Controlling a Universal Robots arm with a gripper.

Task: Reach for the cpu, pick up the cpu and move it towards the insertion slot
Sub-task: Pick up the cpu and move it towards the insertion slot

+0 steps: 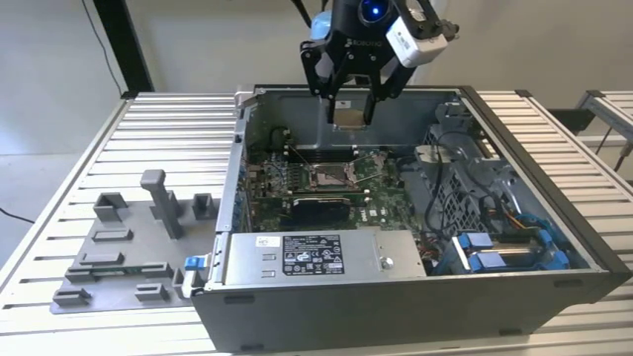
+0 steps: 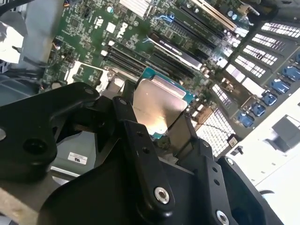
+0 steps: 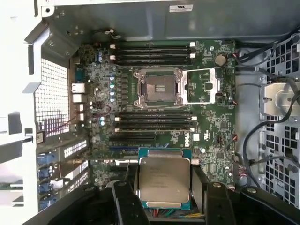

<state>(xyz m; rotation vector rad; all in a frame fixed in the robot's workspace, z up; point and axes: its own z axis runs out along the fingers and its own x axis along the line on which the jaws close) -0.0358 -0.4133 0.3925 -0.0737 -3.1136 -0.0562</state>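
My gripper (image 1: 349, 119) hangs over the open computer case, above its circuit board, shut on the cpu (image 1: 348, 117). In both wrist views the cpu (image 3: 164, 180) (image 2: 158, 108) shows its silvery top face and teal edge, clamped between the two black fingers (image 3: 199, 185). The insertion slot (image 1: 330, 176) (image 3: 158, 87) lies lower down on the green circuit board (image 3: 213, 136), a square socket with a shiny metal frame and a brownish centre. The cpu is held well above the board, off to one side of the slot.
The case (image 1: 514, 185) has tall metal walls, a power supply (image 1: 311, 256) at the front and cables with blue drive bays (image 1: 505, 252) on the exterior view's right. A grey fixture plate with blocks (image 1: 133, 237) lies on the slatted table on the exterior view's left.
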